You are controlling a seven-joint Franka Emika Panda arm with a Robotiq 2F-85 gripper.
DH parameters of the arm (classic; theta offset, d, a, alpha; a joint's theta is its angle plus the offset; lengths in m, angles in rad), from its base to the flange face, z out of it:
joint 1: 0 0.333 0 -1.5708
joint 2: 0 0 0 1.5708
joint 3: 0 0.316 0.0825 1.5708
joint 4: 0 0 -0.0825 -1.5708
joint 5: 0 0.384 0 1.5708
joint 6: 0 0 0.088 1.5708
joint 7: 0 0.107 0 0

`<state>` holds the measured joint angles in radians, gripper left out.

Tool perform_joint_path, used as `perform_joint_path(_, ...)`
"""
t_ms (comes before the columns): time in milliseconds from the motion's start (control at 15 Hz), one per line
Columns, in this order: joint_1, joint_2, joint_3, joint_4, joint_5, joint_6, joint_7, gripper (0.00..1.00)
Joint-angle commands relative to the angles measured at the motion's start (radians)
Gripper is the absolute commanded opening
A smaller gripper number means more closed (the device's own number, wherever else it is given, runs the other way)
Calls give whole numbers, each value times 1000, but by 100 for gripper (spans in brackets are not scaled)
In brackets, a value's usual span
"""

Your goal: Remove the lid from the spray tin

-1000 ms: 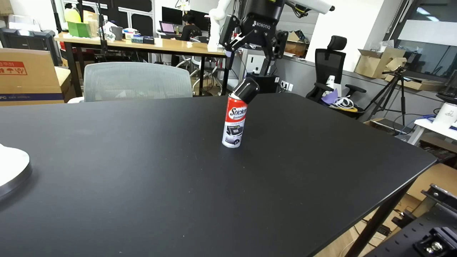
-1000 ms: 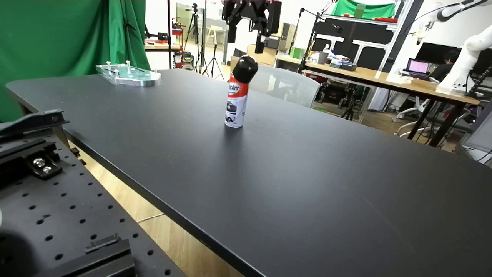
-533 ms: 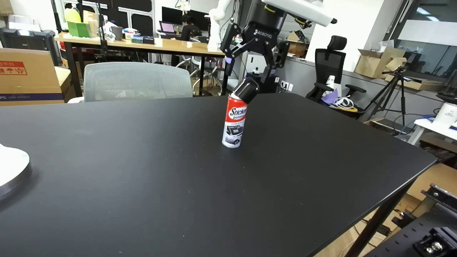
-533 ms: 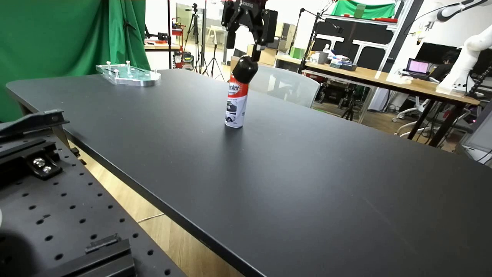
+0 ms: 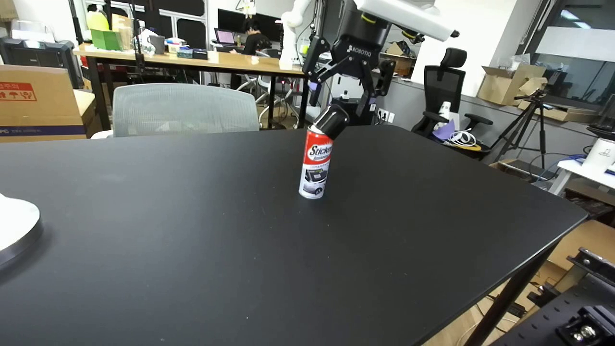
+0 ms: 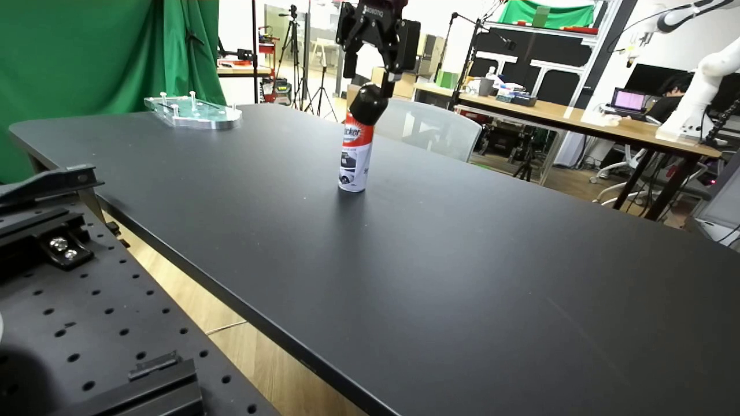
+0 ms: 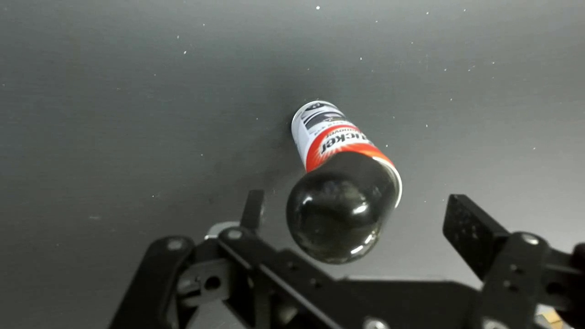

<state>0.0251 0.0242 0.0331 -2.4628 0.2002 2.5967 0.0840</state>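
The spray tin (image 5: 315, 166) stands upright on the black table, white below with a red upper label. It also shows in an exterior view (image 6: 354, 153) and in the wrist view (image 7: 331, 132). The lid (image 5: 332, 121), a glossy black cap, sits tilted on top of the tin and leans to one side; it also shows in an exterior view (image 6: 369, 105) and in the wrist view (image 7: 338, 212). My gripper (image 5: 338, 105) is open just above the lid. In the wrist view the fingers (image 7: 355, 203) stand on either side of the lid, with a gap on both sides.
The black table (image 5: 192, 240) carries a white rounded object (image 5: 17, 223) at its edge. A clear plate with posts (image 6: 193, 112) lies at the table's far end. A grey mesh chair (image 5: 185, 108) stands behind the table. A perforated black plate (image 6: 127, 318) is beside the table.
My gripper has come down toward the lid and shifted slightly sideways, staying open. The tin and the lid have not moved.
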Motion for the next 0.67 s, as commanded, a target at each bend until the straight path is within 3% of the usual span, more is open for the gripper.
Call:
perform_joint_path(0, -3, -10, -7, -12, 2, 7, 34, 100)
perform_joint_path(467, -12, 6, -10, -6, 47, 14, 15, 100)
perform_joint_path(533, -12, 9, -10, -4, 49, 15, 15, 95)
perform_joint_path(600, -12, 12, -10, -2, 58, 16, 12, 75)
